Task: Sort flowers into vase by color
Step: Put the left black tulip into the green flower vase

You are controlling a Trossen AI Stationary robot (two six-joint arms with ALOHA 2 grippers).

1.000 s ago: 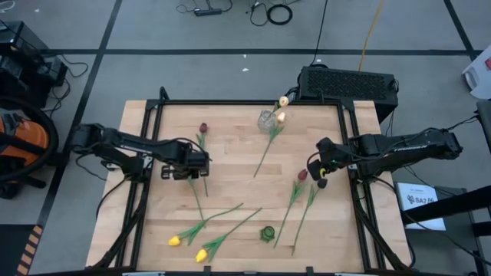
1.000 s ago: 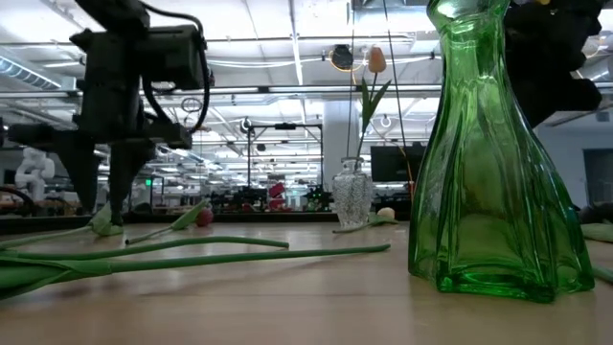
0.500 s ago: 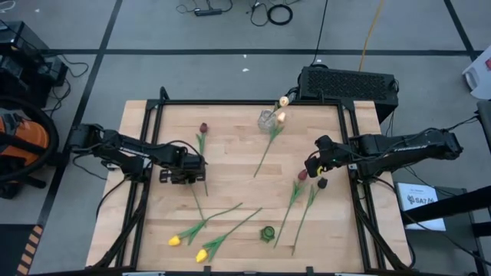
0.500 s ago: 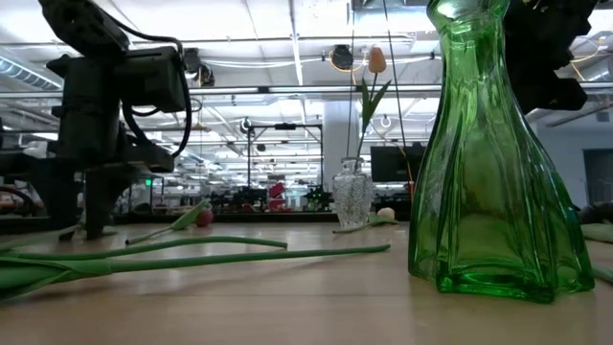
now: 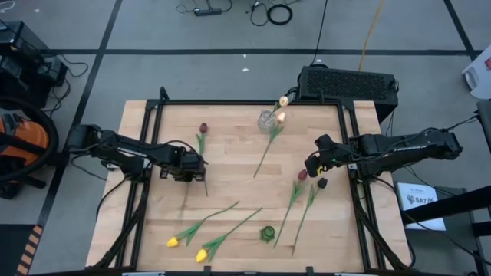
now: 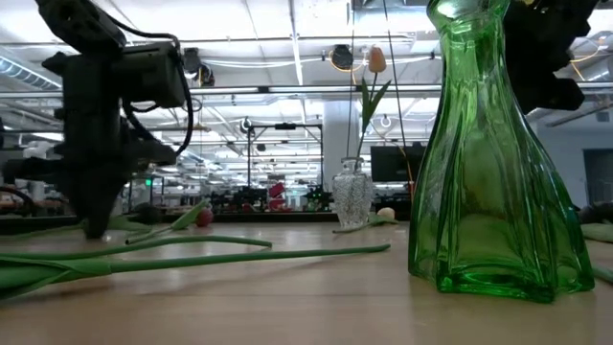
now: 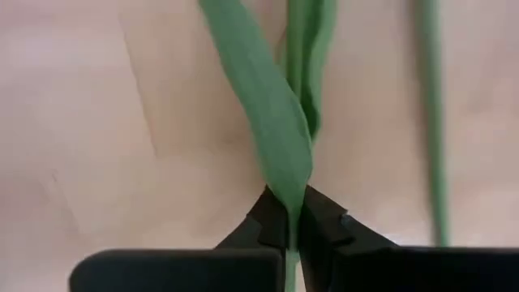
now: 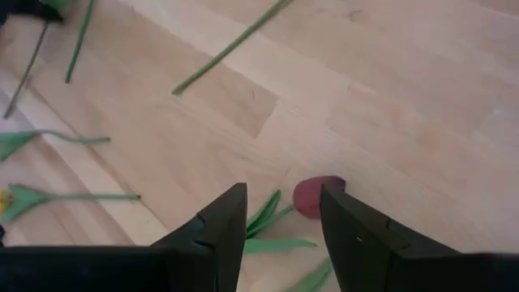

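Left gripper (image 7: 288,217) jaws clench a green stem (image 7: 285,138); right gripper (image 8: 284,215) jaws, released, hover over a red tulip (image 8: 318,195).

A robotics lab inside a large open industrial hall.

A pale butcher-block wooden table (image 5: 230,153) on a black metal frame stands on grey carpet tiles; loose black cables (image 5: 268,11) lie at the top centre, a black vented equipment box (image 5: 347,83) sits behind it. The level view shows long ceiling light strips (image 6: 287,43) and distant workstations.
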